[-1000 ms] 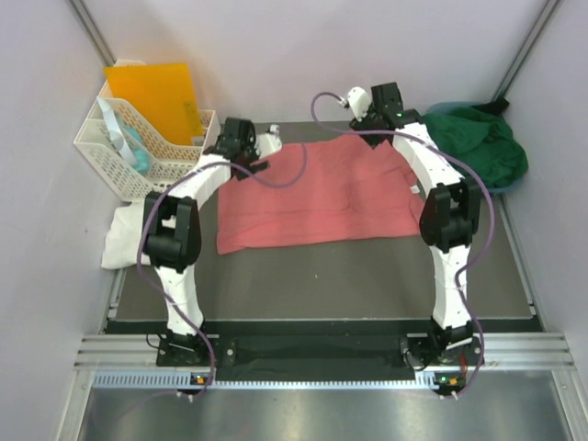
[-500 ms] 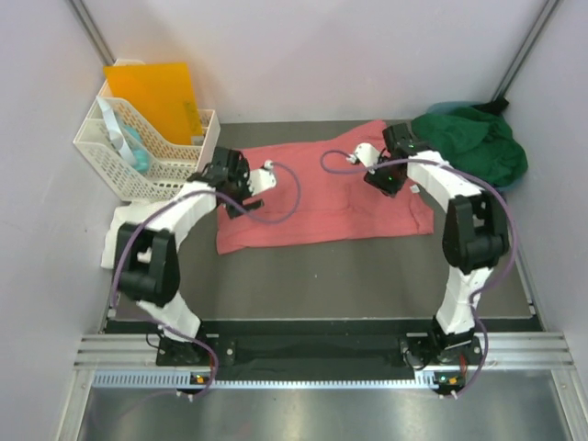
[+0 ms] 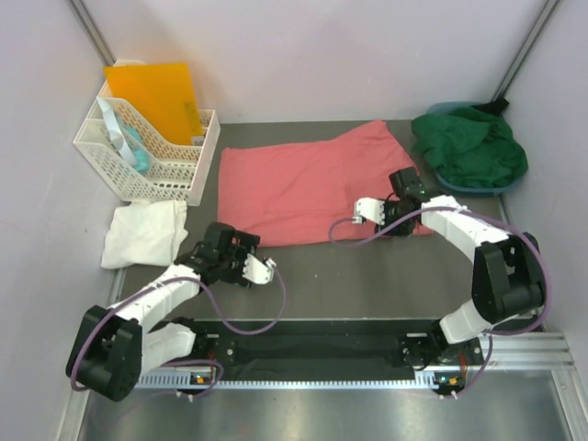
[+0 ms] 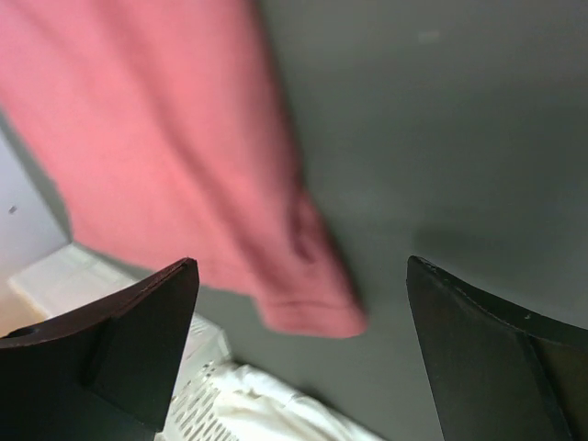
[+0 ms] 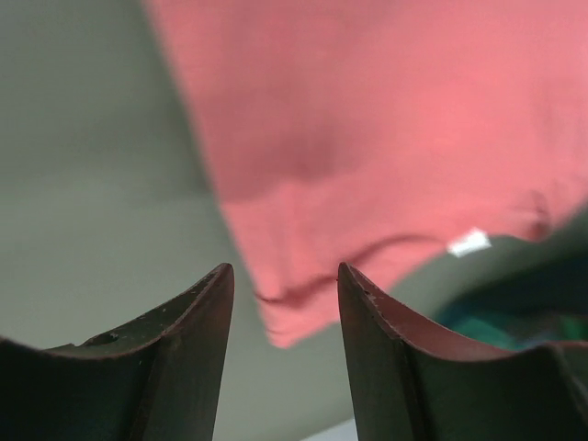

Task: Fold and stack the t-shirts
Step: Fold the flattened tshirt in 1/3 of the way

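Note:
The salmon-pink t-shirt [image 3: 308, 184] lies spread flat on the dark table, its white neck label [image 5: 469, 243] near the right edge. My left gripper [image 3: 223, 250] is open and empty, just off the shirt's near-left corner [image 4: 312, 312]. My right gripper [image 3: 404, 186] is open and empty above the shirt's near-right edge [image 5: 303, 303]. The white t-shirt [image 3: 142, 232] lies folded at the left and shows in the left wrist view [image 4: 276, 404]. The dark green t-shirt [image 3: 470, 147] is bunched at the back right.
A white lattice basket [image 3: 147, 156] stands at the back left with an orange folder [image 3: 152, 96] in it. The green shirt rests in a blue tub [image 3: 478, 186]. Purple cables loop off both wrists. Grey walls close in on three sides.
Both grippers have moved from the shirt's far edge back over it to its near edge. The pink shirt now lies flat with nothing holding it.

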Action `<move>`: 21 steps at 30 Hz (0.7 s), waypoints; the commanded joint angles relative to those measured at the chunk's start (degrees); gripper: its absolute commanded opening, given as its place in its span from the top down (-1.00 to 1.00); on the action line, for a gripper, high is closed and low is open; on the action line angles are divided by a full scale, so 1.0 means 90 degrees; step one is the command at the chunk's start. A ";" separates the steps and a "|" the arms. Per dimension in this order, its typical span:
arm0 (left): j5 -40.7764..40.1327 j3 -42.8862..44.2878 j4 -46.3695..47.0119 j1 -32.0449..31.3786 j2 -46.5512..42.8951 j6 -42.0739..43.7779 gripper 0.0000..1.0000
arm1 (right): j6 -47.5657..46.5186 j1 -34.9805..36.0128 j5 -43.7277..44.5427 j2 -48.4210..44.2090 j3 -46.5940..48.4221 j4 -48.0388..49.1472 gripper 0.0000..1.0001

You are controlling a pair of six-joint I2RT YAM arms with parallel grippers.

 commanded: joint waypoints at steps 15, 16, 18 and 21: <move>-0.1244 0.0360 0.1579 -0.0541 0.1910 -0.0511 -0.98 | -0.0784 0.0555 0.0541 0.0431 -0.1129 0.1858 -0.03; -0.1254 0.0428 0.1550 -0.0541 0.1940 -0.0521 -0.98 | -0.0735 0.0556 0.0473 0.0325 -0.1040 0.1711 -0.04; -0.1244 0.0458 0.1530 -0.0541 0.1989 -0.0531 -0.98 | -0.0754 0.0565 0.0316 0.0217 -0.1039 0.1505 -0.06; -0.1215 0.0439 0.1588 -0.0541 0.2037 -0.0521 -0.98 | -0.0890 0.0575 0.0414 0.0206 -0.1408 0.1806 -0.08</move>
